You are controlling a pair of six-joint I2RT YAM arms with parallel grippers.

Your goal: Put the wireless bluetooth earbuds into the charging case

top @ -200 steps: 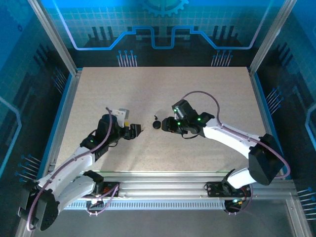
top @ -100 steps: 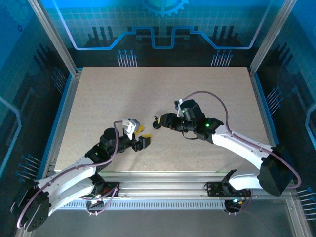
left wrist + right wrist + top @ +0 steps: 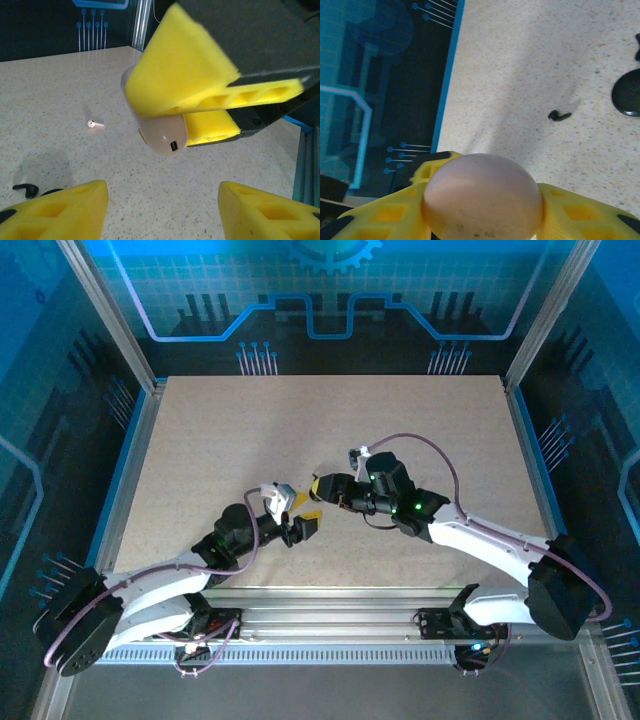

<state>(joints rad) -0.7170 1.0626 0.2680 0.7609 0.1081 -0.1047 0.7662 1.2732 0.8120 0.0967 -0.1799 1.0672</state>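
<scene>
One pale pink round case (image 3: 482,197) clamped in the right fingers (image 3: 390,215) above a speckled desk (image 3: 60,85), left fingers (image 3: 65,210) spread apart close beside it, one pale earbud (image 3: 95,124) and two black earbuds (image 3: 559,116) lying loose on the desk, black round case (image 3: 627,92) near the black earbuds

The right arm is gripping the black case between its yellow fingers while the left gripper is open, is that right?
Not quite. The right gripper is shut on the pale pink case, as the right wrist view shows; the black case lies on the table. The left gripper is open.
</scene>
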